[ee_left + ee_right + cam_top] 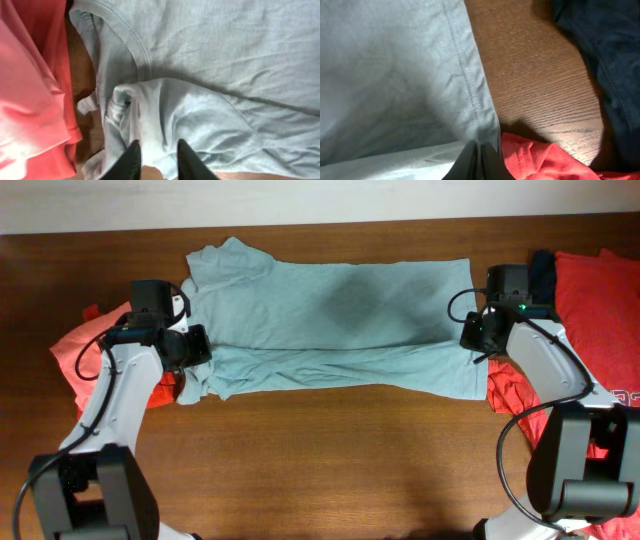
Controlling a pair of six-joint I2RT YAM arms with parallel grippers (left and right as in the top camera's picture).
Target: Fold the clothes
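A light blue T-shirt [330,310] lies spread across the wooden table, its lower part folded up over itself. My left gripper [192,350] is at the shirt's left end. In the left wrist view its fingers [159,150] are apart, above a bunched fold of the shirt [225,60]. My right gripper [473,338] is at the shirt's right edge. In the right wrist view its fingers [480,147] are pressed together on the hemmed edge of the shirt [395,75].
A red garment [75,350] lies at the left by my left arm and shows in the left wrist view [30,90]. More red cloth [600,290] and a dark navy garment [543,270] lie at the right [540,157] [610,60]. Bare wood [330,450] lies in front.
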